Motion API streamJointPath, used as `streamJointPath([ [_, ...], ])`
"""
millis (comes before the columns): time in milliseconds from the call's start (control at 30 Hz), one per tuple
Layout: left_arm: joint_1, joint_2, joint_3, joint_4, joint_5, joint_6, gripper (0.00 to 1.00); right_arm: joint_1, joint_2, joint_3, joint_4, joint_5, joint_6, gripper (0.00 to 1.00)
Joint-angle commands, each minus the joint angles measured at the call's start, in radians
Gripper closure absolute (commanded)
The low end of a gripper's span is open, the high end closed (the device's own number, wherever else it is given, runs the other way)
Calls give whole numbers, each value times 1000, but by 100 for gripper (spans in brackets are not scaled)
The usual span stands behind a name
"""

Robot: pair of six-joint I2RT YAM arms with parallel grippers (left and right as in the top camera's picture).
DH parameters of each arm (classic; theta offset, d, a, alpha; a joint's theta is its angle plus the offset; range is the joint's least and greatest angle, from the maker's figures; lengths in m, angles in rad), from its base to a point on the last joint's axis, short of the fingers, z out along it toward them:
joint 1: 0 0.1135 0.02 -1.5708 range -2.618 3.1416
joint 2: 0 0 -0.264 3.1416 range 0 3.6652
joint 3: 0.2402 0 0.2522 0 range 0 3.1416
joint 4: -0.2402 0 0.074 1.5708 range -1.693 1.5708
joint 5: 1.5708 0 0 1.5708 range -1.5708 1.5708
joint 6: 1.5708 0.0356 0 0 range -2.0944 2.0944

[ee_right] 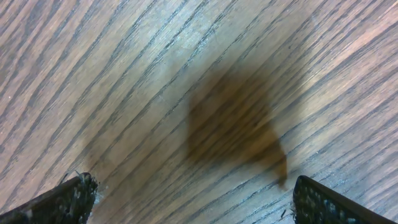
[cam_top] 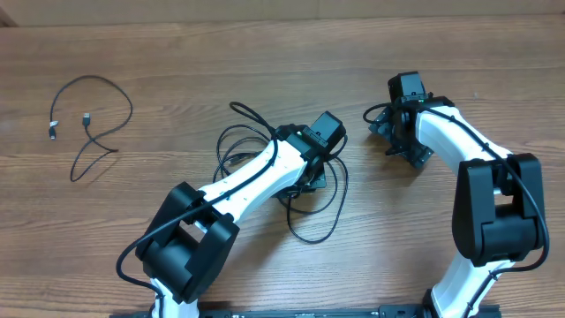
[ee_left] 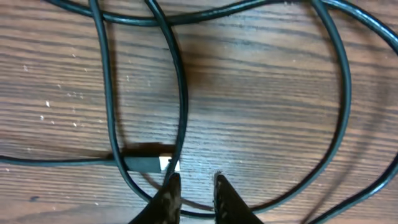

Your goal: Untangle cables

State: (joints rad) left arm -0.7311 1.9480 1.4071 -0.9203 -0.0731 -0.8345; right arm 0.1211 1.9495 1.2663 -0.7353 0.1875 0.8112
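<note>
A tangle of thin black cables [cam_top: 335,212] loops around the middle of the table under my left arm. A separate cable [cam_top: 124,102] lies at the far left with its two plug ends free. My left gripper [cam_top: 307,181] points down into the tangle. In the left wrist view the left gripper [ee_left: 194,178] has its jaws drawn close with a narrow gap, a cable strand [ee_left: 180,93] runs down to the left fingertip, and a plug [ee_left: 148,163] lies just beside it. My right gripper [cam_top: 390,132] [ee_right: 193,180] stands wide open over bare wood, away from the cables.
The wooden table [cam_top: 494,53] reaches to the frame edges. Both arm bases sit at the near edge. Thicker black wires run along the white arm links [cam_top: 238,181].
</note>
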Motion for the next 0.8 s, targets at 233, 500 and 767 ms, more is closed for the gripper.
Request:
streamJointPath([
  [233,-2,-6,19,-11,-50,1,58,-1,-11,-3,2,9,3,0],
  [500,-2,-6,1,-17,-95,1,57,-1,-11,-3,2,9,3,0],
  [767,-2,-6,-53,-3,-94,0,60,-1,-11,-3,2,8,3,0],
])
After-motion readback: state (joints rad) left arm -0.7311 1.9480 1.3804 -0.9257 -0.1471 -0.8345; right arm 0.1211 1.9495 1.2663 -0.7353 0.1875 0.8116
